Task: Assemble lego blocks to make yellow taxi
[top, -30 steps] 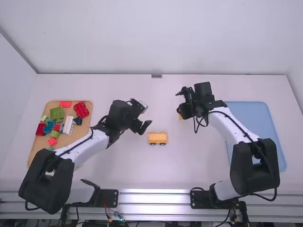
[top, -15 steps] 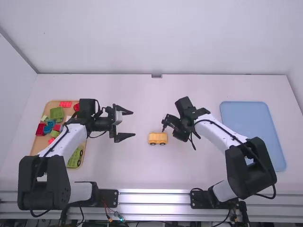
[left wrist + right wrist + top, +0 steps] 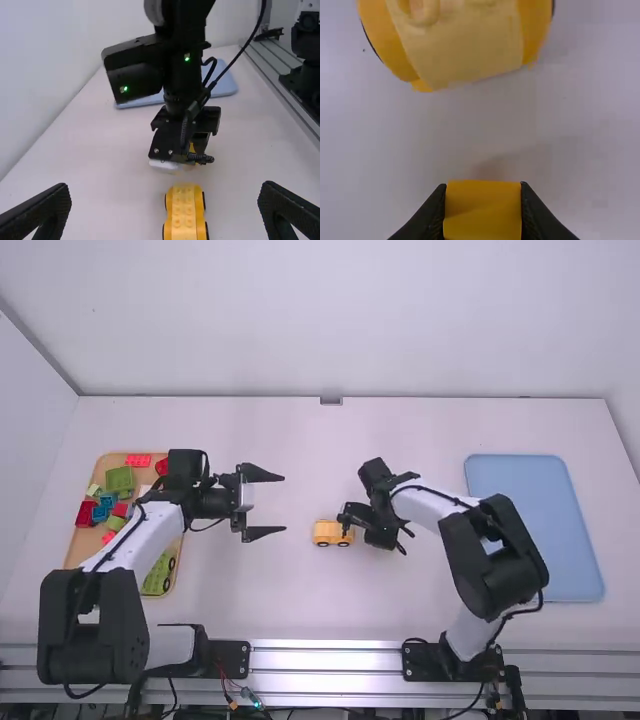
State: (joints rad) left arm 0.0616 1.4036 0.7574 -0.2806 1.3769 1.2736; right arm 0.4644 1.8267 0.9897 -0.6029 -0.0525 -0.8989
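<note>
Partly cropped, 1 yellow block [image 3: 483, 210] sits between the right gripper's [image 3: 380, 536] fingers [image 3: 534, 220].

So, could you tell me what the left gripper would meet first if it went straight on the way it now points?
The left gripper would probably meet the right gripper; it is high enough to pass above the yellow car.

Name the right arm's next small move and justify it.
Probably set the yellow block down on the table beside the wheeled yellow base and release it. The right gripper grips the block beside the base, which stands upright with studs showing on top.
</note>
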